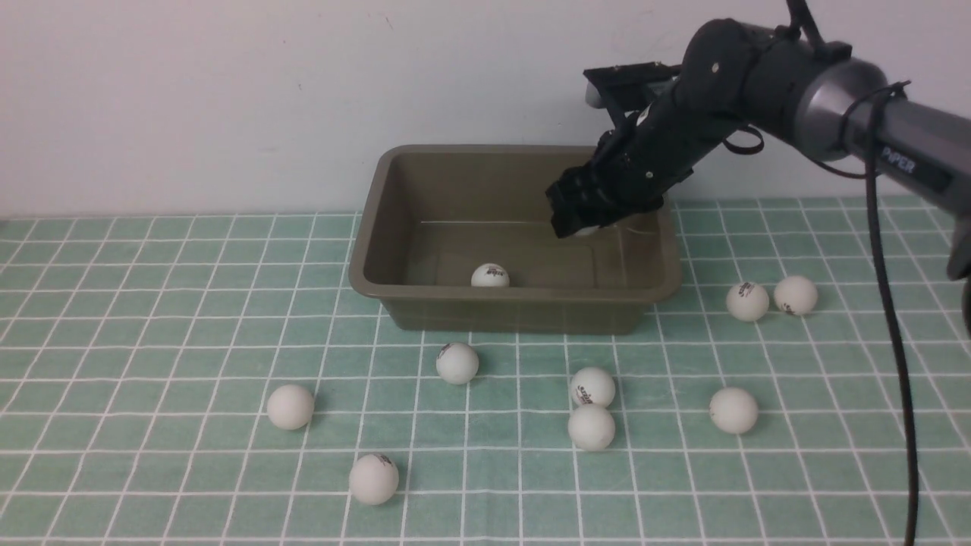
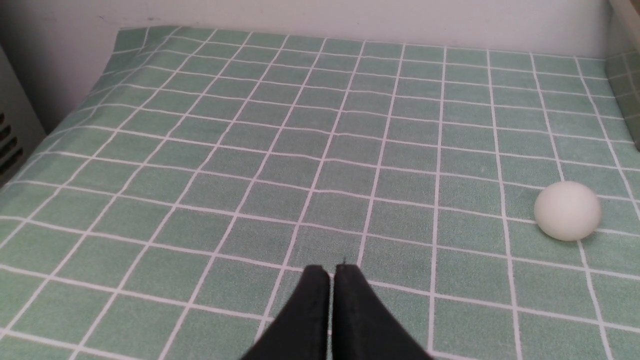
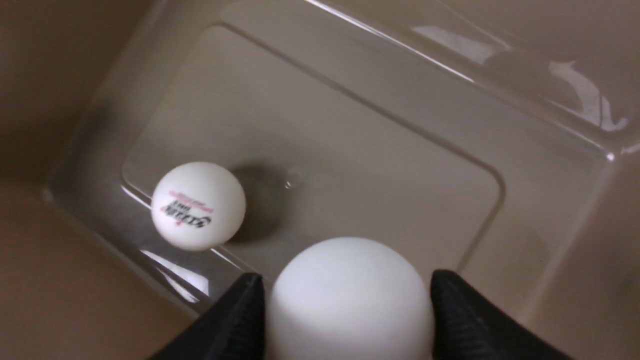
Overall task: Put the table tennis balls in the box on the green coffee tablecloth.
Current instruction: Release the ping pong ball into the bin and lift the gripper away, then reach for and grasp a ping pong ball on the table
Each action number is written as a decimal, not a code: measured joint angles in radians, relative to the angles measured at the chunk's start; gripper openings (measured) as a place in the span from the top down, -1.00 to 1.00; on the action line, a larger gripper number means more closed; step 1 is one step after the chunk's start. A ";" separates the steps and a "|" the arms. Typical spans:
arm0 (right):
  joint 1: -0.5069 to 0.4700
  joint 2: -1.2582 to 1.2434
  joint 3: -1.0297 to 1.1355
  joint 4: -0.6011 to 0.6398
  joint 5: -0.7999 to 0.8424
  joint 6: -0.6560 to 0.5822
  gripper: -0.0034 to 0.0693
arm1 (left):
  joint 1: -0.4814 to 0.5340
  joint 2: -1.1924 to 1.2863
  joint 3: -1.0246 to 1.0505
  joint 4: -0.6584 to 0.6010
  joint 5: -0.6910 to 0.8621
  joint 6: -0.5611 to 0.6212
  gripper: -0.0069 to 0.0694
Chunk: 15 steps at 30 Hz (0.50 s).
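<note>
Over the right end of the box [image 1: 516,294]: right gripper [image 1: 584,226], angled down inside the rim, jaws grasping the held ball [image 3: 350,300], one on each side and flush against it. Held ball up off the box floor, close to the right wall of the box.

Down on the box floor, against the near wall and slightly left of the middle: logo ball [image 1: 490,275], print facing forward, well apart from the held ball.

At the back of the cloth [image 1: 152,303], close to the wall [image 1: 227,91]: the box itself, standing flat.

Out on the cloth, eight loose balls [image 1: 457,362]:
- Two side by side, just right of the box.
- Two touching in front of the box, one behind the other.
- One further right of those.
- One just before the box's near wall.
- Two more toward the front left, apart from each other.
- Dark print on several.

Out of the front view: left gripper [image 2: 331,272]. By its wrist view, jaws clenched together on nothing, low over bare cloth. Near it but apart from the jaws, a lone ball [image 2: 567,210], plain white, resting on the cloth.
</note>
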 joint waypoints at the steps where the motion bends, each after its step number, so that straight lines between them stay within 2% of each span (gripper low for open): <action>1: 0.000 0.001 0.000 0.000 0.000 0.000 -0.18 | 0.000 0.000 0.000 0.000 0.000 0.000 0.83; 5: 0.000 0.014 0.000 0.000 -0.006 0.000 -0.40 | 0.000 0.000 0.000 0.000 0.000 0.000 0.83; 11: -0.001 0.009 -0.023 -0.008 0.011 -0.001 -0.43 | 0.000 0.000 0.000 0.000 0.000 0.000 0.83; 15: -0.017 -0.006 -0.143 -0.070 0.151 0.012 -0.43 | 0.000 0.000 0.000 0.000 0.000 0.000 0.83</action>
